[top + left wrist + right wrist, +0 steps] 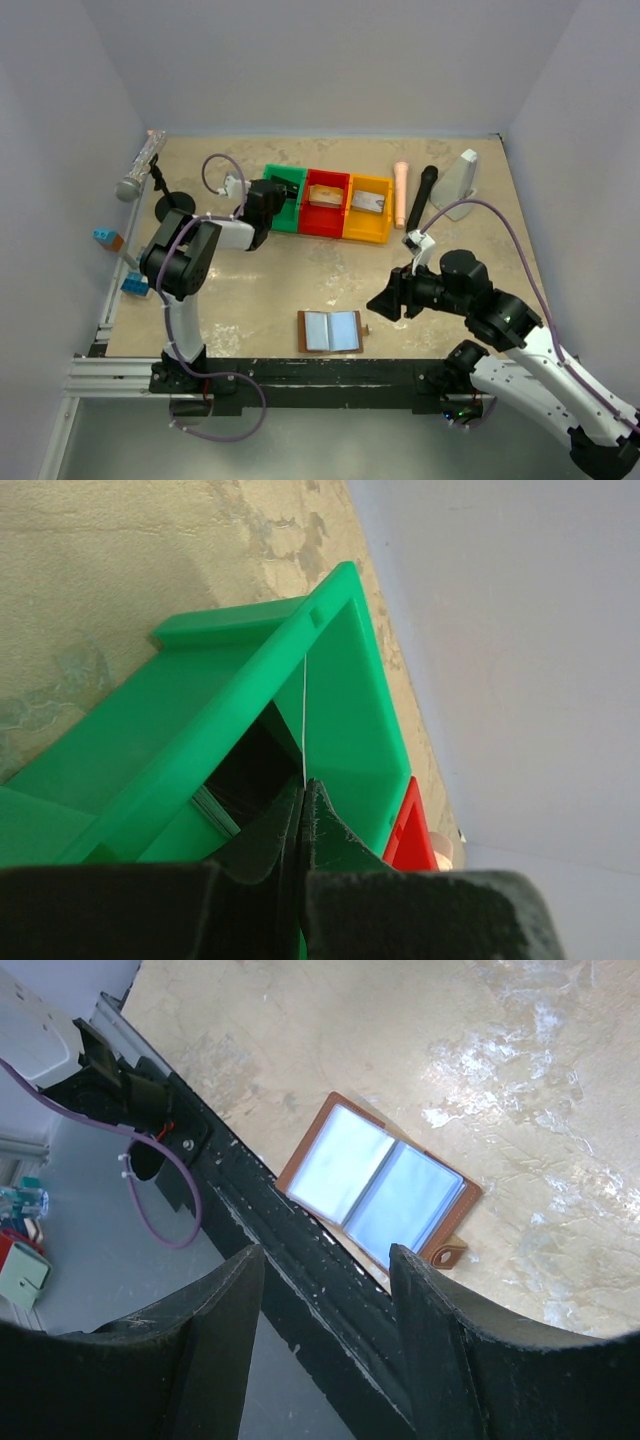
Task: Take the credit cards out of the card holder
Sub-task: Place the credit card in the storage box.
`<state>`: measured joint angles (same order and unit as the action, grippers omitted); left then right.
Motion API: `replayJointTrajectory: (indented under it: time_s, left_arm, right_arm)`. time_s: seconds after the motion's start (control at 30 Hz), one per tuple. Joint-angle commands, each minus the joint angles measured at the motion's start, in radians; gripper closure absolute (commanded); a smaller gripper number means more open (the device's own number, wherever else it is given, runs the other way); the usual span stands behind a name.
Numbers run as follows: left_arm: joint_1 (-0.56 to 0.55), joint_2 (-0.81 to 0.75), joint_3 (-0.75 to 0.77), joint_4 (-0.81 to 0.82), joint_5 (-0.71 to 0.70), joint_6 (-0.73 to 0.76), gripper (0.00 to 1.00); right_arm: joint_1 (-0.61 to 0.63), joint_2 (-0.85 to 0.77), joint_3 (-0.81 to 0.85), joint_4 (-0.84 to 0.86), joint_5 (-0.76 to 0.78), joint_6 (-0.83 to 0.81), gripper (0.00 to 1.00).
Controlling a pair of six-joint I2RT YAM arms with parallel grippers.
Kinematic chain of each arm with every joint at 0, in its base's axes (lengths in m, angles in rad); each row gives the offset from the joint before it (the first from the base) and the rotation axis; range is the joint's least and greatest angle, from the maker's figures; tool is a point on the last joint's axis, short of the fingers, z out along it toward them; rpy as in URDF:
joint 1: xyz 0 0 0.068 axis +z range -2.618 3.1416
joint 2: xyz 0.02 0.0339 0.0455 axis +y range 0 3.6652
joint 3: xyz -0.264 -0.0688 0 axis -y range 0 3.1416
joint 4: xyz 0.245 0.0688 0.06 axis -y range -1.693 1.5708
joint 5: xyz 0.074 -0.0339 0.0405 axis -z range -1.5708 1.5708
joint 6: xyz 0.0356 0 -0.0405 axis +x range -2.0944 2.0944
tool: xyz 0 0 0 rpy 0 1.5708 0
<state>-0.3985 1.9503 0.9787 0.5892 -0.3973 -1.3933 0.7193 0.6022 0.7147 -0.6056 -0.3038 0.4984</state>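
Observation:
The brown card holder (330, 331) (375, 1185) lies open near the table's front edge, its grey-blue sleeves facing up. My right gripper (383, 303) (327, 1255) hovers open just right of it, nothing between its fingers. My left gripper (275, 200) (303, 783) is shut over the green bin (287, 180) (350, 690). A thin pale line (303, 720) rises from between its tips, a credit card seen edge-on. A tan card (323, 195) lies in the red bin (327, 225) and a silvery card (369, 203) in the yellow bin (367, 234).
Right of the bins lie a peach cylinder (401, 193), a black stick (424, 195) and a white wedge (461, 185). A microphone (138, 168), a black disc (173, 205) and blue blocks (105, 238) sit at the left. The black rail (300, 1290) borders the near edge.

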Motion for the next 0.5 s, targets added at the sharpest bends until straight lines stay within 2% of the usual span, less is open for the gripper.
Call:
replayJointTrajectory:
  time_s: [0.0,0.47]
  left_arm:
    - [0.013,0.022,0.051,-0.043,-0.012,-0.016,1.00]
    - [0.041,0.064,0.115,-0.136,0.046,-0.013,1.00]
  right_arm:
    - [0.000,0.011,0.015,0.021,0.023,0.000,0.42]
    - [0.000,0.041,0.026,0.024,0.026,-0.006,0.42]
